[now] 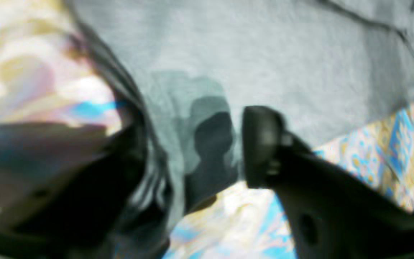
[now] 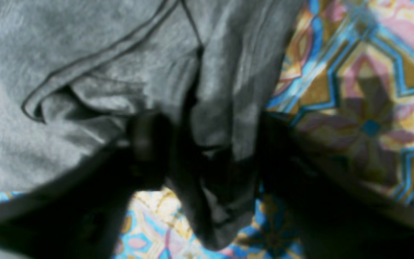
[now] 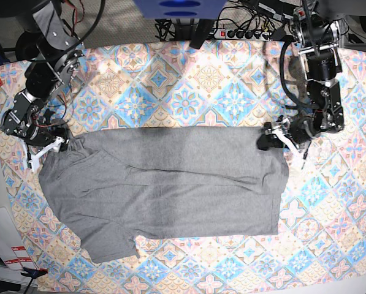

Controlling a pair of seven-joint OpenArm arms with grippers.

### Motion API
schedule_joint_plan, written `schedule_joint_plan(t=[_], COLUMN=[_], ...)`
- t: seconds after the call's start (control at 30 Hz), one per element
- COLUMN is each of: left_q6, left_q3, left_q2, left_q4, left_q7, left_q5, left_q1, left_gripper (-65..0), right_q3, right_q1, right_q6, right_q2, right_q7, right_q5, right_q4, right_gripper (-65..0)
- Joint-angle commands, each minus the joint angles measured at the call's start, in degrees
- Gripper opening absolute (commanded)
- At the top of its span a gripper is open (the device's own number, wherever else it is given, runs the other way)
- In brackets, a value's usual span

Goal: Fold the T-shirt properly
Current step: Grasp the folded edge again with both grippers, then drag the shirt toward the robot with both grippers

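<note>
1. Patterned cloth (image 3: 189,269): pastel floral-tile cover over the whole work surface; I see its bare strip at 6 o'clock in the base view, nearest the camera, and more of it past the shirt at 12.

2. T-shirt (image 3: 164,184): heather grey, lying mostly flat across the middle of the cloth. One short sleeve juts toward 7 o'clock, the lower edge runs straight, and light creases cross the centre. The far edge is a folded line running from 9 to 3 o'clock between the two grippers.

3. Right gripper (image 2: 207,144): at 9 o'clock in the base view, on the shirt's far-left corner. My right wrist view shows a bunched fold of grey fabric hanging down between the two dark fingers (image 2: 146,144), with the hem seam curling beside it at 10 o'clock. Jaws are partly drawn in with cloth between them; I cannot tell whether they have pinched it.

4. Left gripper (image 1: 196,151): at 3 o'clock in the base view, on the shirt's far-right corner. The left wrist view is badly blurred. One finger (image 1: 261,144) stands at the grey edge, with the gripper's shadow on the fabric in the gap. Jaws are at a middling width; I cannot tell if the fabric is gripped.
</note>
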Motion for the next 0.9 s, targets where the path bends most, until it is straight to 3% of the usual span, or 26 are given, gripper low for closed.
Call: schedule_joint_plan(t=[0.0,0.13,0.23,0.33,0.57,0.87], left_q6=[-0.10,-0.10,-0.10,-0.10,-0.10,-0.10], left_q3=[0.14,0.14,0.14,-0.03,0.14,0.06], left_q2=[-0.18,-0.10,-0.45,-0.54,-0.54,-3.88], left_q4=[-0.01,-0.10,-0.10,-0.10,0.25,0.25], left_q7=[1.58,1.58,1.75,1.93,2.11,1.84], left_q5=[0.88,0.88,0.88,0.97,0.88,0.53], left_q1=[-0.64,-0.64,-0.64,-0.38,2.35,7.71], left_gripper=[-41.0,-48.7,-58.1,-64.1,-64.2,-64.3], right_q3=[-0.18,-0.18,-0.18,-0.18,0.17,0.17], right_q1=[0.23,0.06,-0.65,-0.65,-2.49,-9.17], right_q6=[0.67,0.67,0.67,0.67,0.67,0.67], right_q2=[-0.06,-0.06,-0.06,-0.15,-0.15,-0.33], right_q7=[-2.50,-2.50,-2.50,-2.50,-2.67,-10.23], right_q5=[-0.42,-0.50,-3.58,-6.83,-6.92,-6.92], right_q4=[-0.20,-0.20,-0.20,-0.20,5.52,22.83], right_gripper=[-41.3,-56.7,-64.2,-64.4,-64.3,-64.3])
